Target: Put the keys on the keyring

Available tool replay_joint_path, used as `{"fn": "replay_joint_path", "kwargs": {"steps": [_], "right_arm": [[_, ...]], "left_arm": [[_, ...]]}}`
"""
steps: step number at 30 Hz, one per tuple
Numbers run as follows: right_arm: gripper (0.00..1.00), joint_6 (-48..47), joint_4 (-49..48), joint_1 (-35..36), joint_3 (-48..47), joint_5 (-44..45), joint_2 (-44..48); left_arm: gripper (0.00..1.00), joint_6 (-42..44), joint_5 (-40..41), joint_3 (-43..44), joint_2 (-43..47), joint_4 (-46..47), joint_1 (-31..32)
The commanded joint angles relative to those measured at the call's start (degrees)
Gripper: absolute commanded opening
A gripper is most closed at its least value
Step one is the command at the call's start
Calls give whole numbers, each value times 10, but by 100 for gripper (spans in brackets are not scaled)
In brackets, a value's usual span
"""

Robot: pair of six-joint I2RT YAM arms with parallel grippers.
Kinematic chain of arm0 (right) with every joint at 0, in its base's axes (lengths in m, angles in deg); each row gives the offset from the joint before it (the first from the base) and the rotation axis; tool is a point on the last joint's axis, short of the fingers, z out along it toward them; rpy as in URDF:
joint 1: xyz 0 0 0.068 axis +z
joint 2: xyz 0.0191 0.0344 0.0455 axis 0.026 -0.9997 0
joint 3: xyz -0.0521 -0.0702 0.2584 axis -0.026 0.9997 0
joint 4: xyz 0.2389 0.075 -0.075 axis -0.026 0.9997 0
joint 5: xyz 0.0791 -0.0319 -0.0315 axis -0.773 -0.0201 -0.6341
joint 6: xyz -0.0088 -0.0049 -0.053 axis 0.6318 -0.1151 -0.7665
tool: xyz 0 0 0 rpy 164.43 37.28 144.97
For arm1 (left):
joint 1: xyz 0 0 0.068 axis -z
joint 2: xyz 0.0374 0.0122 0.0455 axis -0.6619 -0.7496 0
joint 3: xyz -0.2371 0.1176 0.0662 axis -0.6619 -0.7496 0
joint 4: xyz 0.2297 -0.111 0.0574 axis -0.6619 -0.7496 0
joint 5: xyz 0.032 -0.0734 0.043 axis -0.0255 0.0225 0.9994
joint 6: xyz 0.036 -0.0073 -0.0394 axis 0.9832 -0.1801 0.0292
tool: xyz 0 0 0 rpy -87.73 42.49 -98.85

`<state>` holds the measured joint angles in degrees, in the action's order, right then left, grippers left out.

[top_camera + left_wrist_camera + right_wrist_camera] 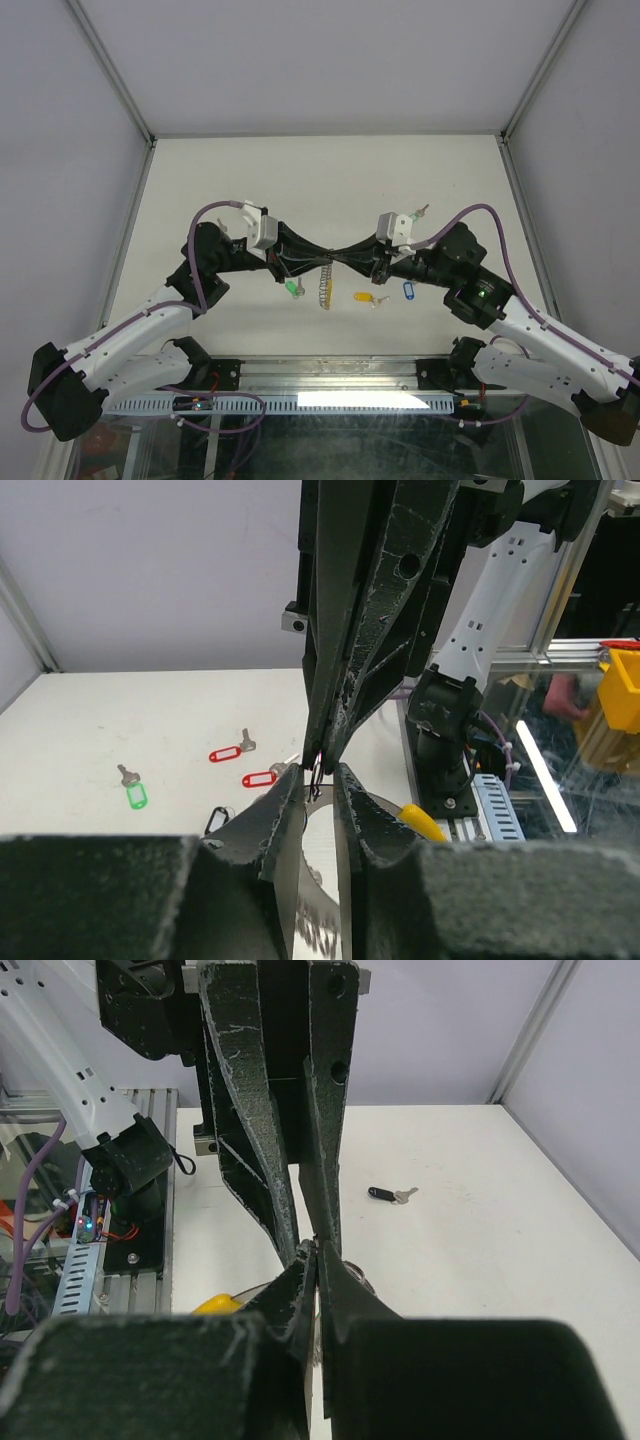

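Observation:
The keyring (322, 285), a silvery coil with a yellow segment (326, 303), hangs where both grippers meet tip to tip above the table's middle. My left gripper (318, 260) is closing on the keyring's top; the yellow segment (424, 822) shows behind its right finger. My right gripper (345, 260) is shut on a thin dark loop (316, 772) at the ring's top. A green-tagged key (293, 289) sits just left of the ring; I cannot tell if it hangs or lies. Yellow-tagged (363, 297) and blue-tagged (406, 290) keys lie to the right.
In the left wrist view a green-tagged key (135, 795), two red-tagged keys (226, 752) (258, 778) and a black-tagged key (215, 820) lie on the white table. Another black-tagged key (385, 1194) shows in the right wrist view. An aluminium rail (330, 400) runs along the near edge.

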<state>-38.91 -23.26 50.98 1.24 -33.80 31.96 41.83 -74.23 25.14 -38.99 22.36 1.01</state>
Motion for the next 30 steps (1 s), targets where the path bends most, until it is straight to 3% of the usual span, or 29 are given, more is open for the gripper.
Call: {"fn": "replay_joint_path", "kwargs": {"steps": [1, 5, 15, 16, 19, 22, 26, 30], "right_arm": [[0, 9, -49, 2, -26, -20, 2], [0, 15, -56, 3, -26, -29, 6], [0, 23, -32, 3, -25, -54, 46], [2, 22, -21, 3, -29, -55, 52], [33, 20, 5, 3, -32, -39, 75], [53, 19, 25, 3, -28, -4, 98], [63, 36, 80, 2, -34, 94, 103], [65, 98, 143, 3, -47, 220, 75]], "left_arm": [[13, 15, -11, 24, -5, 22, 8], [0, 15, -12, 25, -11, 22, 9], [0, 14, 0, -12, 1, 50, 11], [0, 18, 4, -13, 5, 48, 10], [0, 25, 17, -17, 17, 43, 10], [0, 36, 1, -17, 16, 44, 10], [0, 59, -8, 5, 6, -9, 11], [0, 45, 64, 33, 1, -80, 10]]}}
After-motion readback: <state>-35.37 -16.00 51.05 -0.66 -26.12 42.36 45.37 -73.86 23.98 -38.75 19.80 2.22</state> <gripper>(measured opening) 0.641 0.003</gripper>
